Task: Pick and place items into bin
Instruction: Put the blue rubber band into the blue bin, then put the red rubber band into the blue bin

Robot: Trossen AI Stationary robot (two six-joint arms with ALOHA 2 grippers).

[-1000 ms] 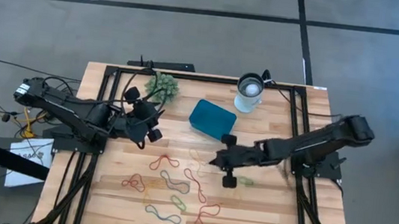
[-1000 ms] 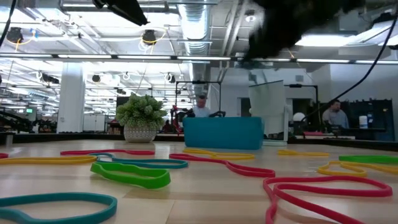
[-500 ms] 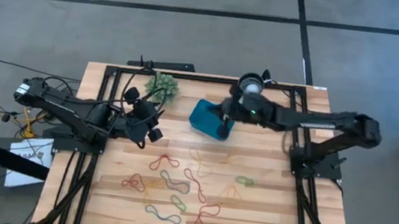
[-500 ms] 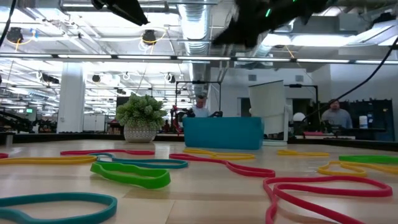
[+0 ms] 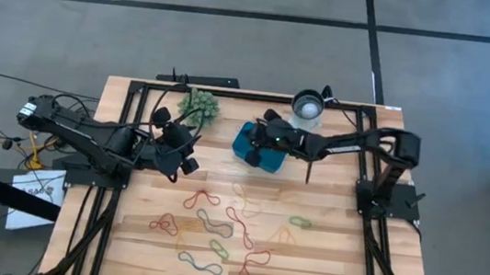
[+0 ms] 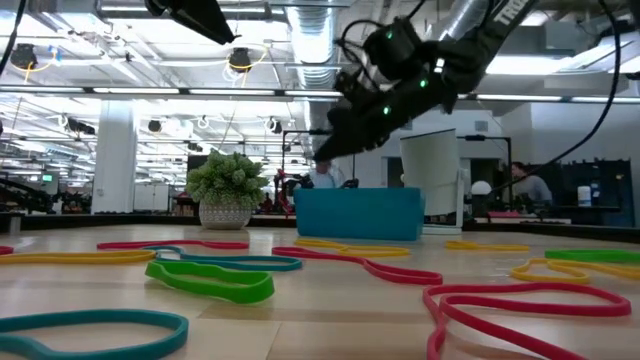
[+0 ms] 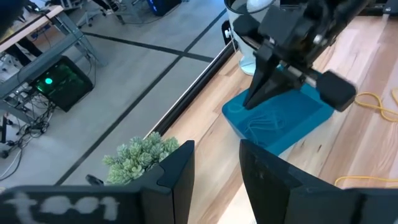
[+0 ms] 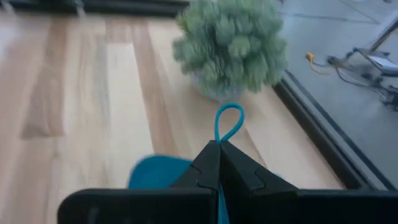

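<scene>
Presently my right end effector (image 8: pixel 219 149), clamped on a blue band (image 8: pixel 227 124), hovers over the bin (image 5: pixel 260 148); release follows.

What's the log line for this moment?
right gripper: shut on blue band, over bin | left gripper: open, idle by plant

Right gripper (image 5: pixel 253 144) swung from table centre to above bin (image 5: pixel 272 158), fingers pinching blue band (image 8: pixel 227 124).
</scene>
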